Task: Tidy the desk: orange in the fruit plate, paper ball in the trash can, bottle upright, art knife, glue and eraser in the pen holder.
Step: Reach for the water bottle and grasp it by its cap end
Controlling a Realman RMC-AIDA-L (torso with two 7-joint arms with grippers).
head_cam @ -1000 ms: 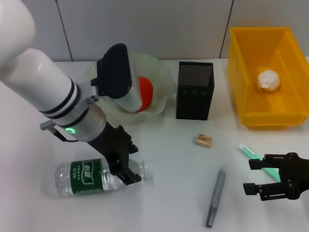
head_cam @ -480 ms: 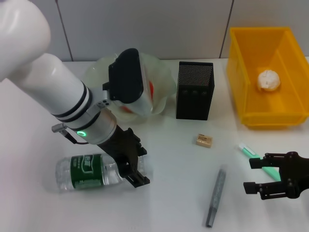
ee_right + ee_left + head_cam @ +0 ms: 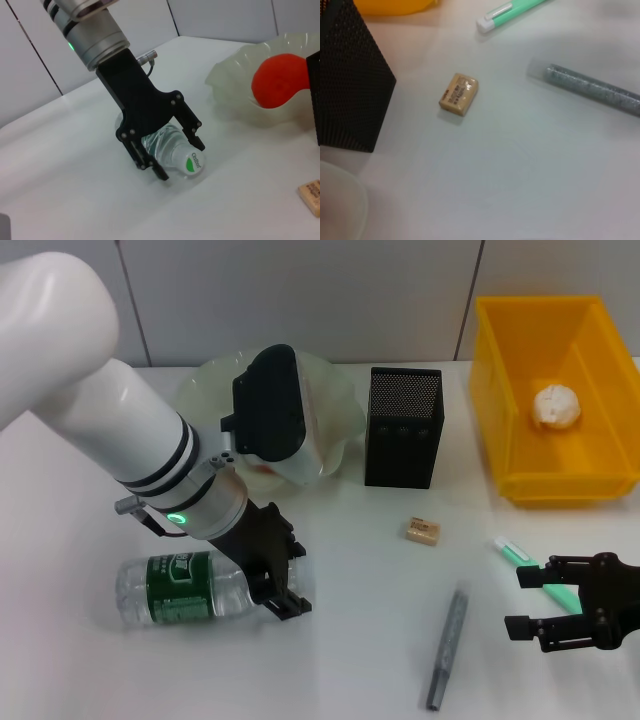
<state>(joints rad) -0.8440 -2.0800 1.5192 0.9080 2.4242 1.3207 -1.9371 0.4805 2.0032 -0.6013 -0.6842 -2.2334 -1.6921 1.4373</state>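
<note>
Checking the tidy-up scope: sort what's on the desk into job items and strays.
Job: bottle, orange, fruit plate, paper ball, trash can, eraser, pen holder, grey knife, green glue pen.
Strays: none seen.

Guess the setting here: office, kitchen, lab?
Likely a lab mock-up of an office desk: a white table against a plain panelled wall, holding a pen holder, eraser and yellow trash can.

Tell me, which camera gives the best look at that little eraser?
The left wrist view: the eraser lies whole and close on the table, its printed sleeve showing. The head view shows it small, in front of the pen holder. The right wrist view catches only a corner at the picture's edge.
</note>
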